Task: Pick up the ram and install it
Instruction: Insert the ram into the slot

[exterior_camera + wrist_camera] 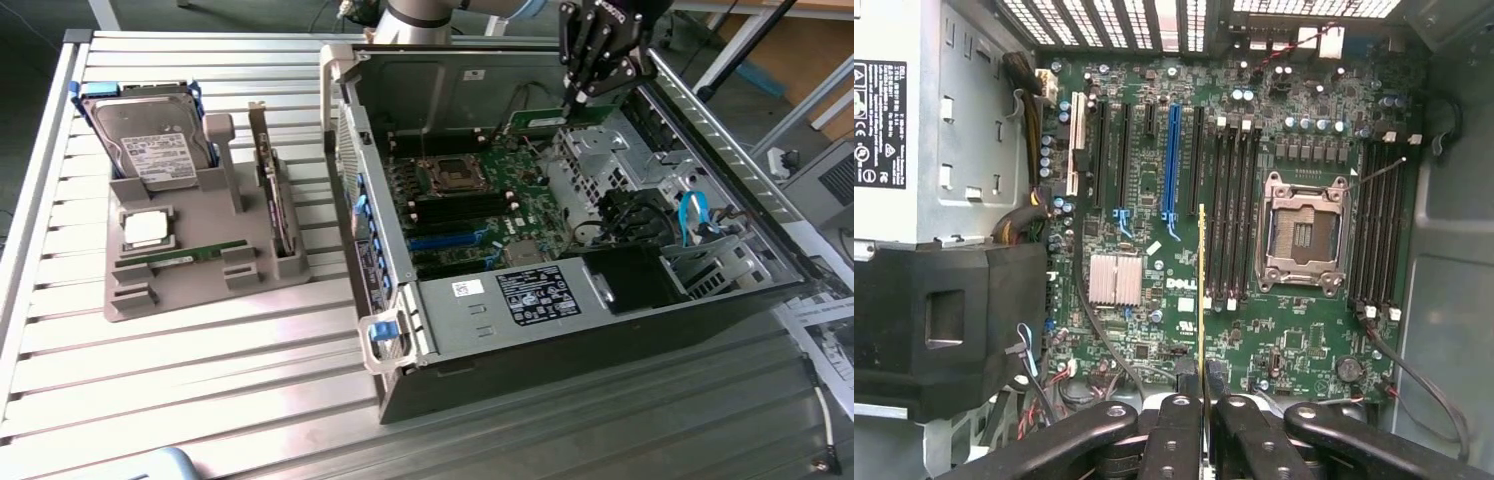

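Observation:
My gripper (589, 100) hangs over the far end of the open computer case (400, 330), shut on the ram (550, 122), a thin green stick. In the wrist view the ram (1201, 290) shows edge-on as a narrow yellow-green line running out from between my black fingers (1176, 425), above the green motherboard (1154, 185). It hovers just beside the bank of black memory slots (1234, 200) that lies next to the open processor socket (1301, 232). The ram does not touch the board.
On the slatted table at the exterior view's left stands a grey fixture (200, 290) holding a hard drive with blue rails (144, 140), a square silver chip (144, 228), another green stick (187, 255) and an upright card (274, 195). Power supply (534, 295), cables and drive cage crowd the case.

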Motion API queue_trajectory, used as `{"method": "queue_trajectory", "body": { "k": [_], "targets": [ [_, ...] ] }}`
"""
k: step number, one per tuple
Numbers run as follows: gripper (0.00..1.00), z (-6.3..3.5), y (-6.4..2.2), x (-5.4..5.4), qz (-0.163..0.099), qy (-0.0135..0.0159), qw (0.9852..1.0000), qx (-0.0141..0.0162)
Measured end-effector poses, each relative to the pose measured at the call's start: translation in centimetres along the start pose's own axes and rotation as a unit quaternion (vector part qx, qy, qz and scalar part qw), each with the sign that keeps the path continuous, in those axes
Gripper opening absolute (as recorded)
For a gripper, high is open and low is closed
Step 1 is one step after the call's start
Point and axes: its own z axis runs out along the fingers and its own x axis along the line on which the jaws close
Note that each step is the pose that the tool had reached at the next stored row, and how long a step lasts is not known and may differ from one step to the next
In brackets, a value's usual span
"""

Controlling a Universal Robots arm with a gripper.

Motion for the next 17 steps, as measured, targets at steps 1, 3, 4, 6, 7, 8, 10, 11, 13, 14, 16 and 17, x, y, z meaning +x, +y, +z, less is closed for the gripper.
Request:
{"method": "queue_trajectory", "body": {
  "k": [1, 3, 4, 6, 7, 8, 10, 11, 13, 14, 16, 17],
  "targets": [
    [0.13, 0.03, 0.04, 0.00, 0.000, 0.0000, 1.0000, 0.0000],
    [0.13, 0.10, 0.13, -0.01, 0.000, 0.0000, 1.0000, 0.0000],
    [0.13, 0.13, 0.16, -0.02, 0.000, 0.0000, 1.0000, 0.0000],
    [0.13, 0.19, 0.24, -0.02, 0.000, 0.0000, 1.0000, 0.0000],
    [0.13, 0.22, 0.27, -0.03, 0.000, 0.0000, 1.0000, 0.0000],
    [0.13, 0.25, 0.30, -0.03, 0.000, 0.0000, 1.0000, 0.0000],
    [0.13, 0.31, 0.35, -0.04, 0.000, 0.0000, 1.0000, 0.0000],
    [0.13, 0.34, 0.38, -0.04, 0.000, 0.0000, 1.0000, 0.0000],
    [0.13, 0.40, 0.43, -0.05, 0.000, 0.0000, 1.0000, 0.0000],
    [0.13, 0.43, 0.46, -0.05, 0.000, 0.0000, 1.0000, 0.0000],
    [0.13, 0.49, 0.51, -0.06, 0.000, 0.0000, 1.0000, 0.0000],
    [0.13, 0.52, 0.54, -0.06, 0.000, 0.0000, 1.0000, 0.0000]
  ]
}}
